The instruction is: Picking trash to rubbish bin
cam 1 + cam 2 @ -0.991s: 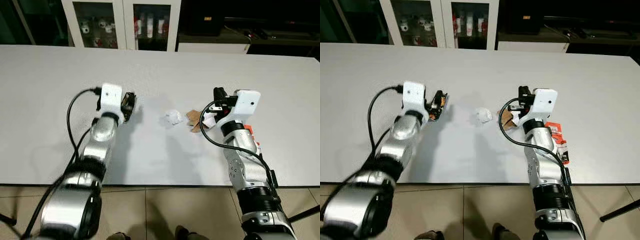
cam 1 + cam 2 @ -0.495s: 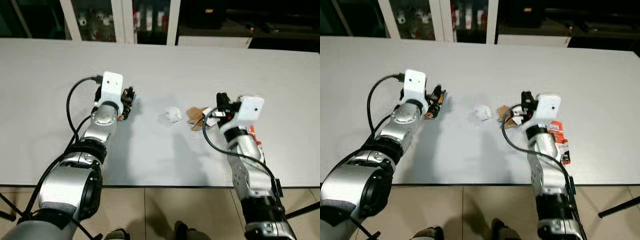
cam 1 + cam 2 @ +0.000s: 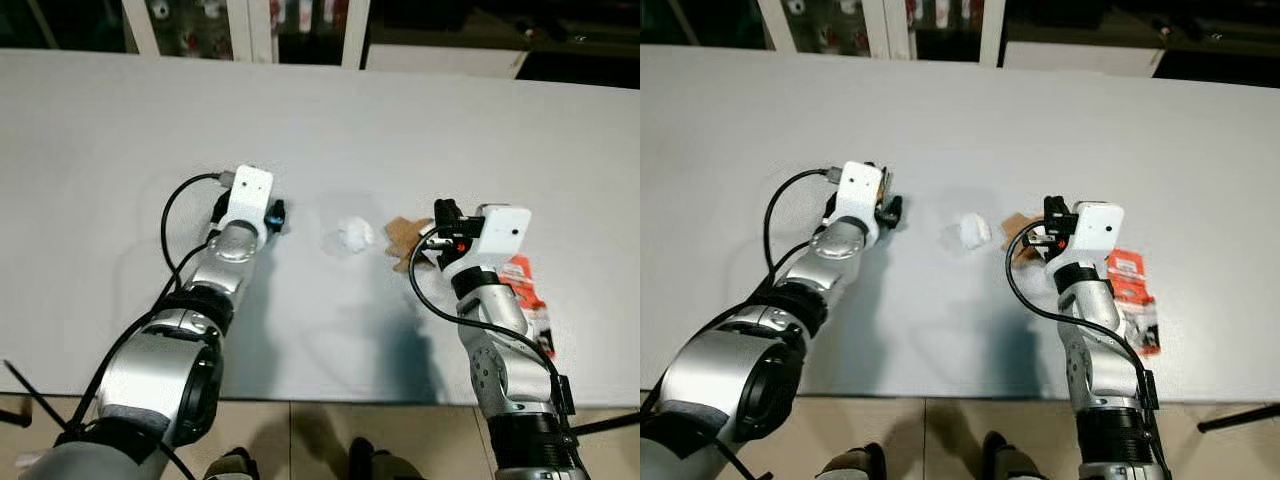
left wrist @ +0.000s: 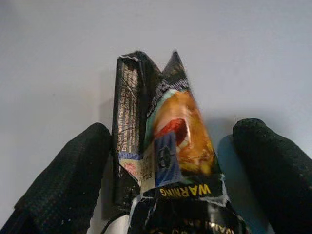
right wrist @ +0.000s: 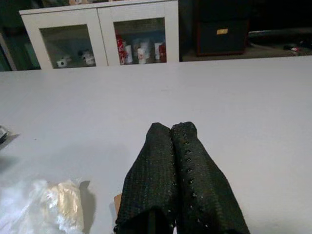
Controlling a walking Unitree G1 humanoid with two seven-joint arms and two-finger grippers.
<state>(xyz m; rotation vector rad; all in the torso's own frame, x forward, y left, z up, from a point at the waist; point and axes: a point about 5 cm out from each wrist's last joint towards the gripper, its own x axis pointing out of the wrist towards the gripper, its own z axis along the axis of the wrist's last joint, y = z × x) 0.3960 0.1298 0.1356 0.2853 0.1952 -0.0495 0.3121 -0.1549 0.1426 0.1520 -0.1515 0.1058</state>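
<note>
Trash pickup risks a slip

Left gripper (image 4: 165, 161) straddles a wrapper (image 4: 163, 146) left of the paper wad (image 3: 347, 237), fingers spread, not clamped. Right gripper (image 5: 178, 165), pinched empty, hovers right of it. Crumpled film could slide free.

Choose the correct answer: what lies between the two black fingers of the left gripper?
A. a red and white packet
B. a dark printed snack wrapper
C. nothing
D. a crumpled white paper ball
B: in the left wrist view a dark printed snack wrapper sits between the left gripper's spread fingers.
</note>
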